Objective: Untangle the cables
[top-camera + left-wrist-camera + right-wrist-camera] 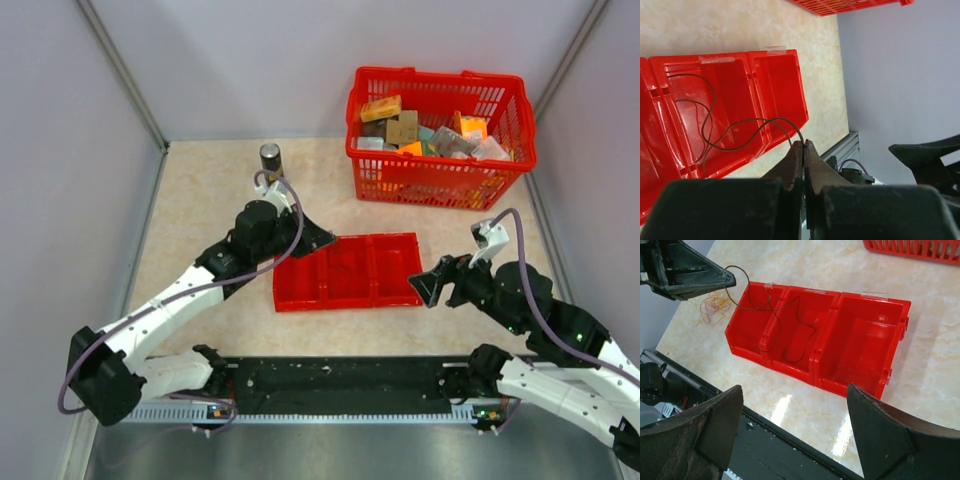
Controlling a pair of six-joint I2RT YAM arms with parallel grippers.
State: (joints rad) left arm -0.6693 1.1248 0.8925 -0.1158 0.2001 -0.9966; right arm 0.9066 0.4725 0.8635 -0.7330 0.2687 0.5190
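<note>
Left gripper (pixel 803 147) is pinching one dark cable (pixel 765 119) between closed fingers at the 11 o'clock edge of the red tray (pixel 826 340) in the top view, and the rest of that cable is snaking across two of the tray's compartments. Right gripper (pixel 794 390) is hanging wide open with nothing in it, over at the tray's 3 o'clock. I'm guessing this is only partway done, since a little yellow-and-red tangle (pixel 714 307) is sitting on the table (pixel 940 365) around 10 o'clock of the tray in the right wrist view, looking like it's waiting to be sorted.

One cable (pixel 775 119) lies across two tray (pixel 345 303) compartments, other cables (pixel 714 307) left of the tray, a basket (pixel 438 185) behind.
</note>
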